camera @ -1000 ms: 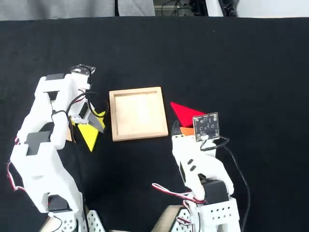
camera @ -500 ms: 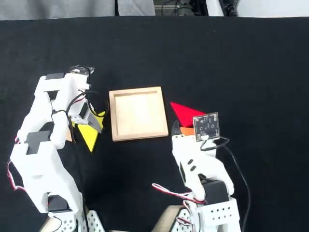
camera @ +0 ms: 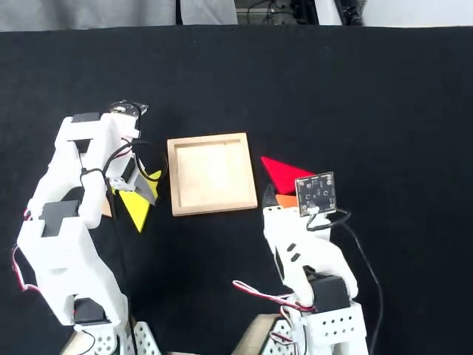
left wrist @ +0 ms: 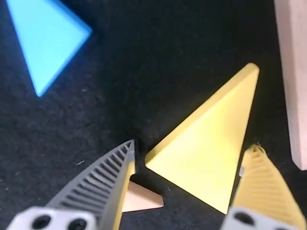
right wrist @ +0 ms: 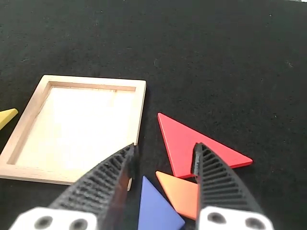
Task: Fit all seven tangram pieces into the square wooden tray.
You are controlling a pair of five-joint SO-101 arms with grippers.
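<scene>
the square wooden tray [camera: 208, 137] lies flat on the black bench [camera: 355, 89], between my two arms. just beside one side lies the yellow triangle [left wrist: 206, 158]; my left pincer [left wrist: 193, 143] is released, one finger at each side of it. a light blue triangle [left wrist: 45, 36] and a small tan triangle [left wrist: 139, 199] lie near. beside the tray's opposite side lie the red triangle [right wrist: 180, 143], an orange piece [right wrist: 180, 191] and a dark blue piece [right wrist: 156, 208]; my right pincer [right wrist: 164, 146] is released above them.
</scene>
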